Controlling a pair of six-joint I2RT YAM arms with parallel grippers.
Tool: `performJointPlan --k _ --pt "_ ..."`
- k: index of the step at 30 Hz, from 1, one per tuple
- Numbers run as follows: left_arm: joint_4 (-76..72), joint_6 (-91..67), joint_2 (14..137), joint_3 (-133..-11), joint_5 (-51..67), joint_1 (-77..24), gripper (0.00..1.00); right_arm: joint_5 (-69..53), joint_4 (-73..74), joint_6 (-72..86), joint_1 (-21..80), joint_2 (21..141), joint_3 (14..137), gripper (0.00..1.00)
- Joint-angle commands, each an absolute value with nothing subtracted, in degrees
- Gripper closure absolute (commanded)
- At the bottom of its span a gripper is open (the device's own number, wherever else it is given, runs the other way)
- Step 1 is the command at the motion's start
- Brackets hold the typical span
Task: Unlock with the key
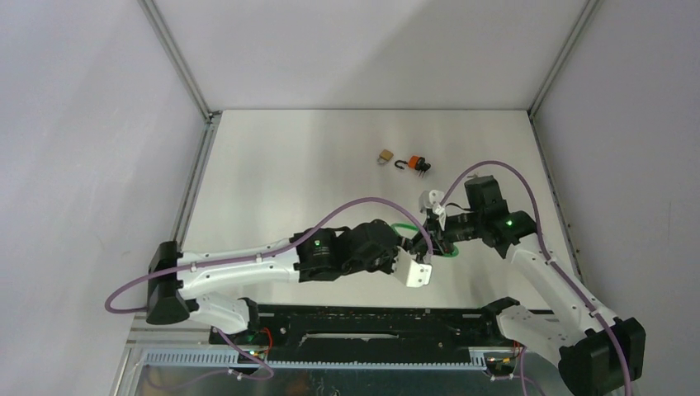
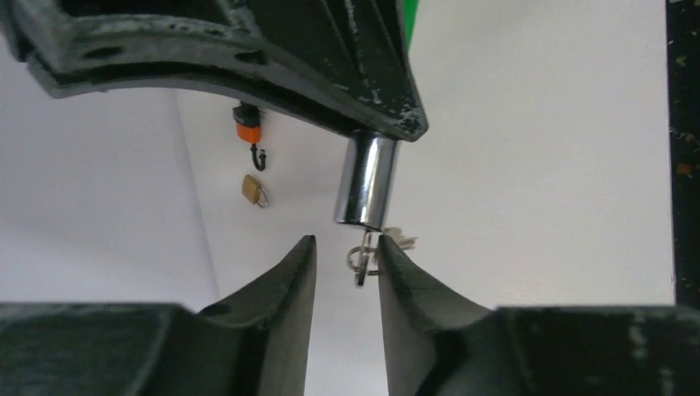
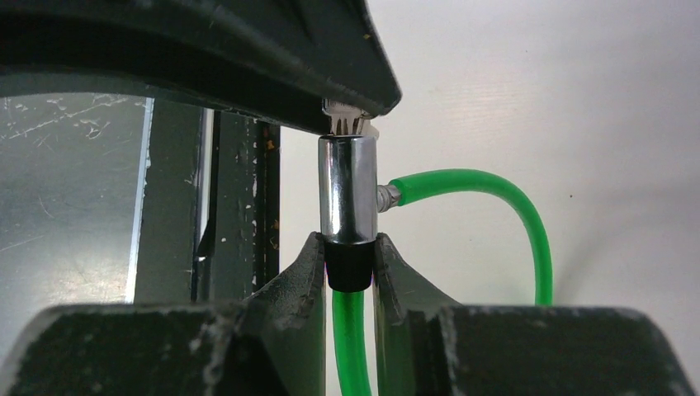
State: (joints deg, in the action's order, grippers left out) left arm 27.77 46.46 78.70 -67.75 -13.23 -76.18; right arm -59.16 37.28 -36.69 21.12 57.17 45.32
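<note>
My right gripper [image 3: 347, 243] is shut on the black collar of a cable lock, whose chrome cylinder [image 3: 347, 190] stands up between the fingers. The green cable [image 3: 495, 198] loops to the right. In the left wrist view the same cylinder [image 2: 366, 181] points down at my open left gripper [image 2: 345, 243]. A small key with a wire ring [image 2: 363, 257] hangs from the cylinder's end between the fingers, close against the right finger [image 2: 413, 289]. In the top view both grippers meet at the table's middle: left [image 1: 410, 246], right [image 1: 435, 224].
A small brass padlock [image 1: 385, 156] and an orange padlock [image 1: 413, 164] with its shackle open lie farther back on the white table [image 1: 289, 181]. Both also show in the left wrist view, brass [image 2: 254, 190] and orange [image 2: 248, 132]. Walls enclose the table on three sides.
</note>
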Motion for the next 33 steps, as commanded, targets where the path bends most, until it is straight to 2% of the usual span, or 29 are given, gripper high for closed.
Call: performJointPlan --k 1,5,8,18,24,28,30,33 --pt "25.18 45.14 75.09 -70.46 -11.39 -75.04 0.57 -62.00 34.79 -38.01 20.59 55.43 45.62 1.00" --pt "25.29 44.24 73.59 -69.70 -10.50 -73.99 0.42 -62.18 35.32 -38.64 20.15 55.57 45.60 1.00" --pt "25.93 43.23 72.67 -69.18 -7.74 -72.63 0.39 -62.33 35.51 -38.76 19.83 55.42 45.62 1.00" --pt "29.60 38.62 73.54 -70.82 4.69 -67.81 0.45 -63.00 35.88 -38.76 18.92 55.20 45.56 1.00" --pt "29.16 39.84 73.61 -70.39 4.49 -67.76 0.51 -63.87 35.77 -38.59 18.44 55.52 45.62 1.00" --pt "30.74 35.30 73.51 -72.11 8.44 -64.99 0.41 -62.09 35.28 -38.07 18.23 54.75 45.53 1.00" --pt "32.19 31.16 73.56 -73.40 12.88 -61.87 0.34 -60.53 35.05 -37.89 18.21 54.18 45.54 1.00" --pt "33.42 23.06 74.01 -74.70 21.54 -55.30 0.29 -57.02 32.61 -37.01 18.50 52.30 44.47 1.00"
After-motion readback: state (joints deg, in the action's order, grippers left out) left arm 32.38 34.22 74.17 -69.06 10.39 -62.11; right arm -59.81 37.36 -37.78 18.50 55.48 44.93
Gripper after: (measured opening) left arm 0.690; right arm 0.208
